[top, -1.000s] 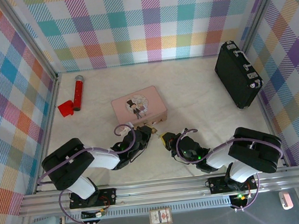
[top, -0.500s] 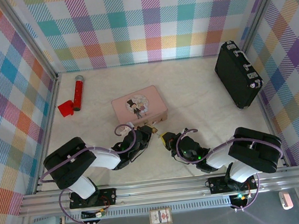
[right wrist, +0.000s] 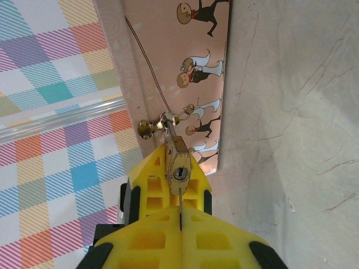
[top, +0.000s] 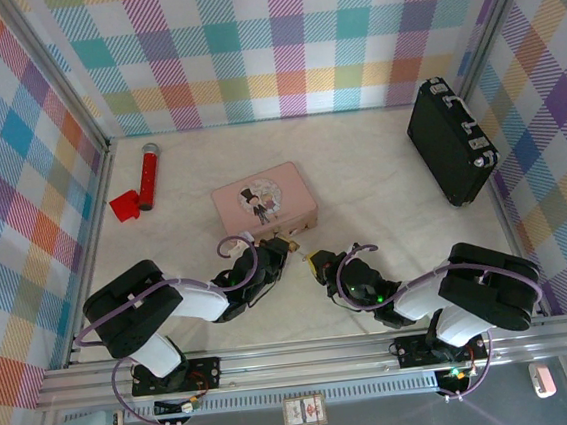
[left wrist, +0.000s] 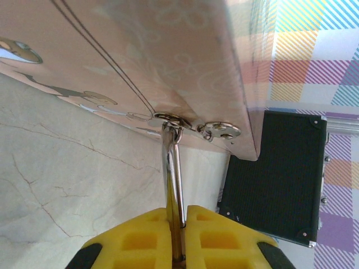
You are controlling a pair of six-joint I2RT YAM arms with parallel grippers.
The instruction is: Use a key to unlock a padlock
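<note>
Holding the padlock (right wrist: 178,159) at the tin (left wrist: 140,56)'s hasp, key (right wrist: 180,197) at the keyhole.
My left pincer (left wrist: 178,216) is clamped on the padlock; my right pincer (right wrist: 180,216) is pinched tight on the thin key. A tilted key could jam or slip from my pads, and pulling could drag the tin. Pale, veined table (left wrist: 67,185), black case (left wrist: 275,179) to the right, plaid walls (right wrist: 50,56).

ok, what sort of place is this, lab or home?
Most likely a lab data-collection cell: plaid panel walls, two arms bolted to an aluminium rail, and props like the pink tin and black case.
</note>
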